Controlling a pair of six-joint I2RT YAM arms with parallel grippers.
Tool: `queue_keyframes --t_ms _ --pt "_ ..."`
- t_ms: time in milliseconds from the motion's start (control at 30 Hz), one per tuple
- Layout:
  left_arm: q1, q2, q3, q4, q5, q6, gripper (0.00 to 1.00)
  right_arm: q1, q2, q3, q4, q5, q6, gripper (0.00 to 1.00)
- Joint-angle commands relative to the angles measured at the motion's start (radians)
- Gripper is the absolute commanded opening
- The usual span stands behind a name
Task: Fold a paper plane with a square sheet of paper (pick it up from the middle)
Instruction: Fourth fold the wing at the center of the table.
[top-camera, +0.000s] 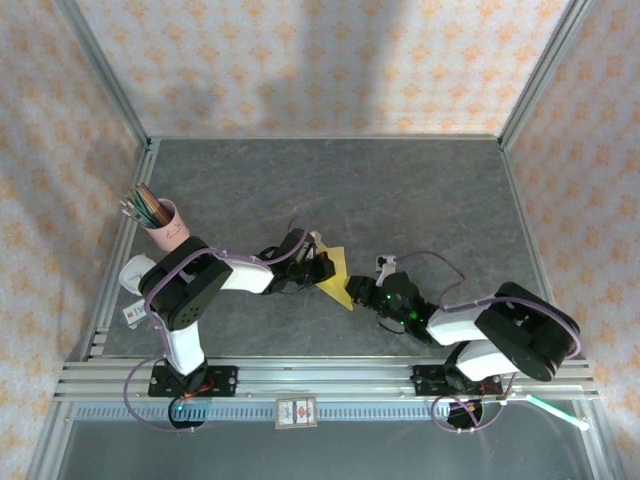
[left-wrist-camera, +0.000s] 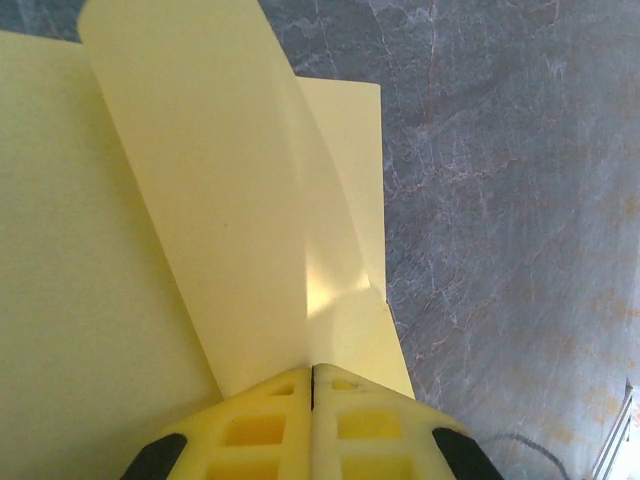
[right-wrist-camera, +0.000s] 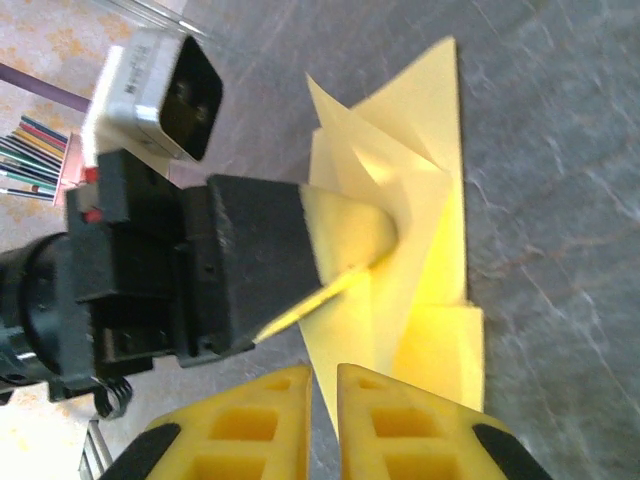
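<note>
well, the square sheet of paper (top-camera: 336, 279) lies partly folded on the grey table (top-camera: 400, 190), in the middle from left to right and closer to the near rail than to the back wall. the left gripper (top-camera: 318, 266) comes at it from the left with its fingers pressed together on a raised flap. in the left wrist view that flap curls up and away from the yellow fingertips (left-wrist-camera: 280, 400), and the rest of the sheet lies flat below it, its right edge straight against the bare stone-patterned surface. the right gripper (top-camera: 368, 292) sits just beside the sheet's near right corner. in the right wrist view its fingers (right-wrist-camera: 400, 430) stand slightly parted with a thin dark gap between them, and i cannot see paper caught in that gap. from there several pointed corners of the sheet fan outward around the left gripper's pinch, one long edge running along the table.

a pink cup of pencils (top-camera: 165, 224) stands near the left rail, well apart from the paper. the far half of the table and its right side offer wide bare room; the two grippers crowd the sheet from both sides.
</note>
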Motion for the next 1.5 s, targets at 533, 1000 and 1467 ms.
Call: queue_keyframes --t_ms 533,1000,1467 --pt "0.012 0.018 -0.003 -0.004 -0.020 0.027 0.00 0.014 0.113 0.091 -0.088 -0.089 -0.066 0.10" --pt "0.013 0.012 0.012 -0.022 -0.013 0.043 0.03 0.014 0.132 0.081 -0.223 0.000 -0.074 0.06" --pt "0.013 0.029 0.006 -0.043 -0.044 0.060 0.00 0.021 -0.025 0.148 -0.340 -0.014 -0.188 0.06"
